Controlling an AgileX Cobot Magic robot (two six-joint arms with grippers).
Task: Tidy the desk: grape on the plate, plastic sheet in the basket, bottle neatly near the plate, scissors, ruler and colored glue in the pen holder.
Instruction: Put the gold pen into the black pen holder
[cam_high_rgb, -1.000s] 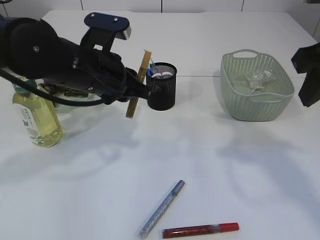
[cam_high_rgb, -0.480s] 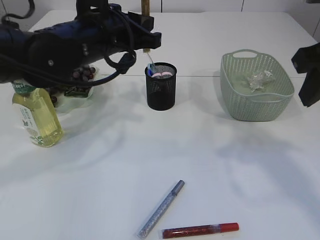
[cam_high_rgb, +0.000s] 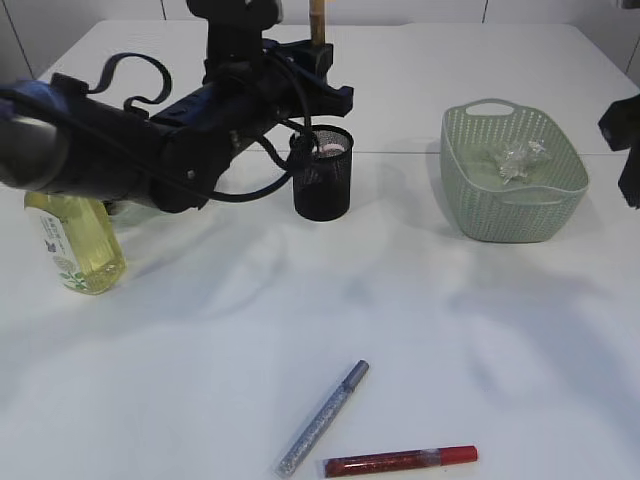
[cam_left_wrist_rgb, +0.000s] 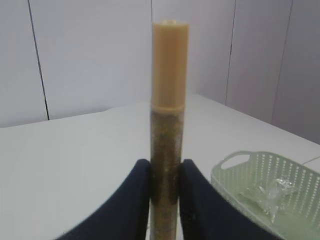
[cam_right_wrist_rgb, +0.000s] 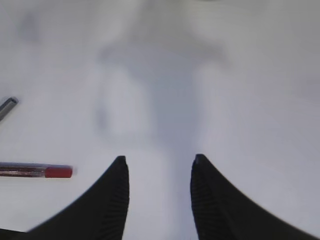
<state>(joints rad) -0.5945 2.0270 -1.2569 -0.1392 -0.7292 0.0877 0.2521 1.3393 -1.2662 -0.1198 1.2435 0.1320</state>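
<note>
My left gripper (cam_high_rgb: 318, 72) is shut on a gold glitter glue pen (cam_high_rgb: 317, 18) and holds it upright, just above the black mesh pen holder (cam_high_rgb: 322, 185). Pink handles (cam_high_rgb: 328, 149) show inside the holder. In the left wrist view the gold pen (cam_left_wrist_rgb: 169, 100) stands between the jaws (cam_left_wrist_rgb: 166, 170). A silver glue pen (cam_high_rgb: 322, 418) and a red glue pen (cam_high_rgb: 400, 461) lie at the table's front. The bottle (cam_high_rgb: 75, 245) of yellow liquid stands at the left. The plate and grapes are hidden behind my left arm. My right gripper (cam_right_wrist_rgb: 159, 161) is open and empty over bare table.
The green basket (cam_high_rgb: 470, 200) stands at the right with the crumpled plastic sheet (cam_high_rgb: 520, 158) inside; both also show in the left wrist view, basket (cam_left_wrist_rgb: 235, 172), sheet (cam_left_wrist_rgb: 267, 192). The right wrist view shows the red pen (cam_right_wrist_rgb: 35, 171) and the silver pen's tip (cam_right_wrist_rgb: 7, 106) to the left.
My left arm lifted the gold glue pen from a tilt beside the pen holder, turned it upright and moved it right, over the holder. The right arm shifted slightly toward the right edge.
</note>
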